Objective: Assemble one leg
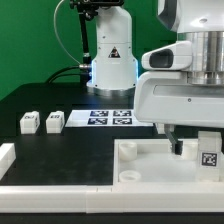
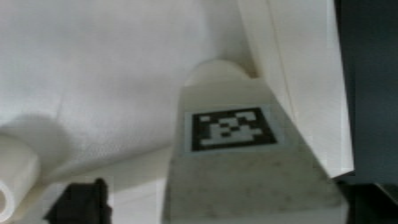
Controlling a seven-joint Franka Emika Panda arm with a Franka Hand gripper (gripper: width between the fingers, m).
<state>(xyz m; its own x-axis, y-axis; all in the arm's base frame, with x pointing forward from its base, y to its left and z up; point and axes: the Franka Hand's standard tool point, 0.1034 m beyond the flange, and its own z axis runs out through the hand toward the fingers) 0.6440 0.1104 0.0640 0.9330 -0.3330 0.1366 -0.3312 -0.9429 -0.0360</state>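
One leg [image 1: 209, 151], a small white block with a black-and-white marker, stands upright on the large white tray-like piece [image 1: 60, 172] by its near corner at the exterior view's right. My gripper [image 1: 197, 146] is lowered around it. In the wrist view the leg [image 2: 231, 130] sits between my two dark fingers [image 2: 80, 200]. A gap shows beside one finger, so the jaws are open and not gripping. My gripper [image 2: 222, 208] straddles the leg's near end. Two more legs [image 1: 28, 122] [image 1: 54, 121] stand on the black table at the exterior view's left.
The marker board [image 1: 110, 117] lies in front of the robot base [image 1: 110, 60]. A round corner socket [image 1: 128, 150] rises from the tray-like piece; another socket [image 2: 11, 185] shows close to the leg in the wrist view. The piece's raised rim [image 2: 294, 60] runs beside the leg.
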